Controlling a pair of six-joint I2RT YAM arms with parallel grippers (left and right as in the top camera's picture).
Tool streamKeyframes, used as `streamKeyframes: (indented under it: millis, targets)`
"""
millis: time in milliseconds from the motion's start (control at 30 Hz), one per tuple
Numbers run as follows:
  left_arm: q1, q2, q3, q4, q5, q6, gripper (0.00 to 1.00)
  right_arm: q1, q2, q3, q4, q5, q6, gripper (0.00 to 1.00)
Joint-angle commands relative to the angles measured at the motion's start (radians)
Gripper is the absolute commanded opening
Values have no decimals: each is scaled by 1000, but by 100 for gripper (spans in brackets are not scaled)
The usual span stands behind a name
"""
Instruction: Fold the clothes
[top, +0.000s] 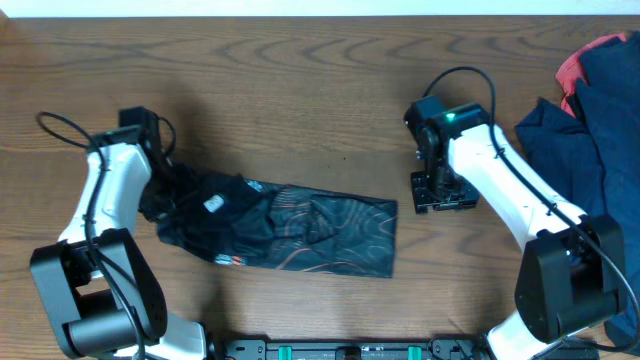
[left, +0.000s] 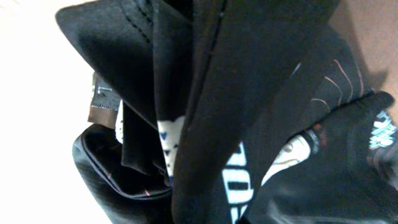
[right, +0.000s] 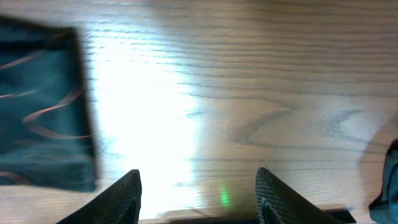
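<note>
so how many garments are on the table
3: black jersey at centre, navy garment at the right edge, red garment peeking out at its top; more may be hidden underneath.

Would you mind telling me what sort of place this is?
Probably a robotics lab bench for laundry-folding trials: a left arm and right arm at a wood-grain table, a black jersey spread between them, and a pile of navy and red garments at the edge.

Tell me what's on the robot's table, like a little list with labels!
table: brown wood
black jersey: lying mid-table, left end bunched
left gripper: at that bunched end, fingers hidden by cloth
right gripper: open, empty, over bare wood
navy garment: heaped at the right edge
red garment: peeking out behind the navy one
</note>
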Motion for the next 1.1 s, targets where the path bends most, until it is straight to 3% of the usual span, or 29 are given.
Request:
streamKeyframes:
  millis: [0,333,467,567,767,1067]
  targets:
    - [5,-2,13,-18,-34,13,6,-31,5,10,-3,11,4,56]
    - [-11,-4,13,-53,10,13,6,-50,5,10,-2,11,4,57]
    - [-91,-34,13,-107,61,13,6,-51,5,10,-1,10,4,59]
    - [-216,-88,13,-127,62,2,6,-50,5,10,8,10,4,60]
    - [-534,-184,13,-95,62,-140,6,-51,5,10,12,10,4,60]
    - [-905,-114,13,77,61,-341,6,-51,5,10,2,10,3,61]
